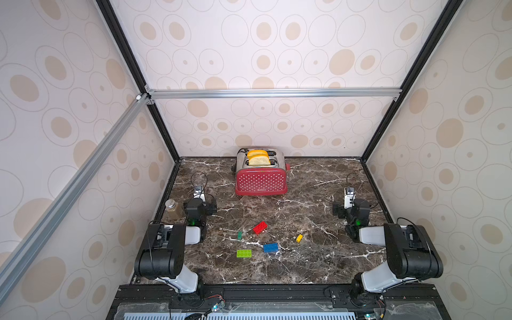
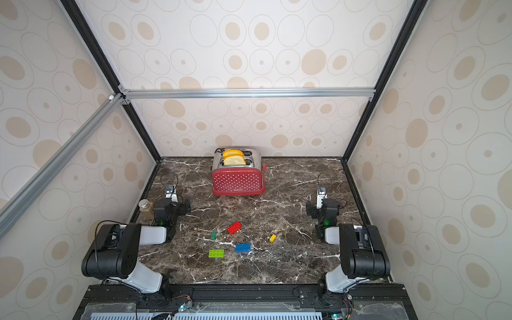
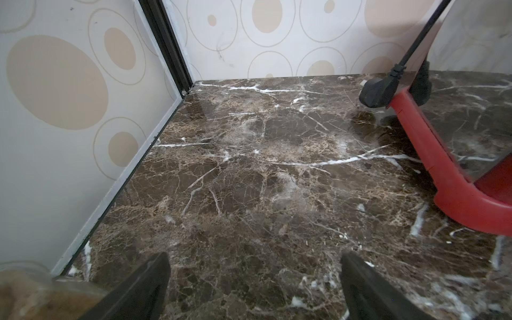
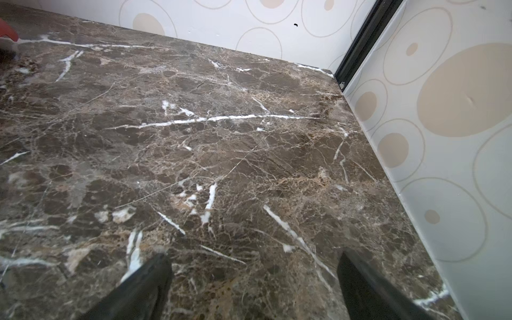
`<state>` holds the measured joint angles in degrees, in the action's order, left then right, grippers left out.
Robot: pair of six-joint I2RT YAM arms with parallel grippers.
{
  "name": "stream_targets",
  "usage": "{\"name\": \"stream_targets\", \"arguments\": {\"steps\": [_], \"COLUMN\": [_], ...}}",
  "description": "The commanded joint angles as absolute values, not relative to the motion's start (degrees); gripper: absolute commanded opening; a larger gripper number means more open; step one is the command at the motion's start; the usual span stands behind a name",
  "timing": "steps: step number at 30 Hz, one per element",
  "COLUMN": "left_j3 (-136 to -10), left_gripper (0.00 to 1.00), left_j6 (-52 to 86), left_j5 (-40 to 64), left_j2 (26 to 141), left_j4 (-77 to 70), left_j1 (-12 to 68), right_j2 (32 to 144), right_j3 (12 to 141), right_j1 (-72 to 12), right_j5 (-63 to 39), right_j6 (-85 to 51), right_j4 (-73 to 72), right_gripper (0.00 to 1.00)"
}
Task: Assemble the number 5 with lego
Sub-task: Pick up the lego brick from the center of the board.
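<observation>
Five loose lego bricks lie apart on the marble table in both top views: a red brick (image 1: 260,227), a small dark-green brick (image 1: 239,235), a lime-green brick (image 1: 244,253), a blue brick (image 1: 270,247) and a small yellow brick (image 1: 299,238). No two are joined, so no number 5 shows. My left gripper (image 3: 253,259) is open over bare marble at the table's left side, facing the back wall. My right gripper (image 4: 253,257) is open over bare marble at the right side. Neither wrist view shows a brick. The bricks lie between the two folded arms, nearer the front.
A red polka-dot toaster (image 1: 260,177) with two bread slices stands at the back centre. Its red base (image 3: 457,194) and black plug (image 3: 376,92) show in the left wrist view. A glass jar (image 1: 173,207) stands beside the left arm by the left wall.
</observation>
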<state>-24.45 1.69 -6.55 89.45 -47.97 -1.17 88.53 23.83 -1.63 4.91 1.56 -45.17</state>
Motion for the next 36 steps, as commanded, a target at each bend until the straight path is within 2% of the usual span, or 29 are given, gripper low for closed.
{"name": "stream_targets", "arguments": {"steps": [1,23,27,32,34,36], "left_j3": [-23.98,-24.24,-31.65,-36.52,-37.58,-40.88], "left_gripper": [0.99,0.99,0.99,0.99,0.99,0.99], "left_j6": [1.14,1.75,3.59,8.16,15.65,28.99], "left_j5": [-8.37,-6.88,-11.74,-10.87,-10.40,-11.62], "left_j2": [88.51,87.92,81.32,78.45,76.67,75.70], "left_j4": [-48.92,-48.31,-30.68,-19.35,-16.90,-7.72], "left_j1": [-0.35,-1.30,-1.22,-1.23,-1.41,-2.02], "right_j2": [88.06,87.07,81.55,75.58,72.14,68.21], "right_j3": [24.17,25.29,32.59,35.64,35.47,36.84], "right_j1": [-1.34,-1.30,-1.37,-1.37,-1.33,-1.29], "right_j5": [4.89,5.37,6.44,6.48,4.42,6.10], "right_j6": [1.82,1.57,0.11,-7.46,-11.94,-22.62], "right_j4": [-44.84,-42.49,-24.52,-15.84,-14.96,-8.30], "right_gripper": [1.00,1.00,1.00,1.00,1.00,1.00]}}
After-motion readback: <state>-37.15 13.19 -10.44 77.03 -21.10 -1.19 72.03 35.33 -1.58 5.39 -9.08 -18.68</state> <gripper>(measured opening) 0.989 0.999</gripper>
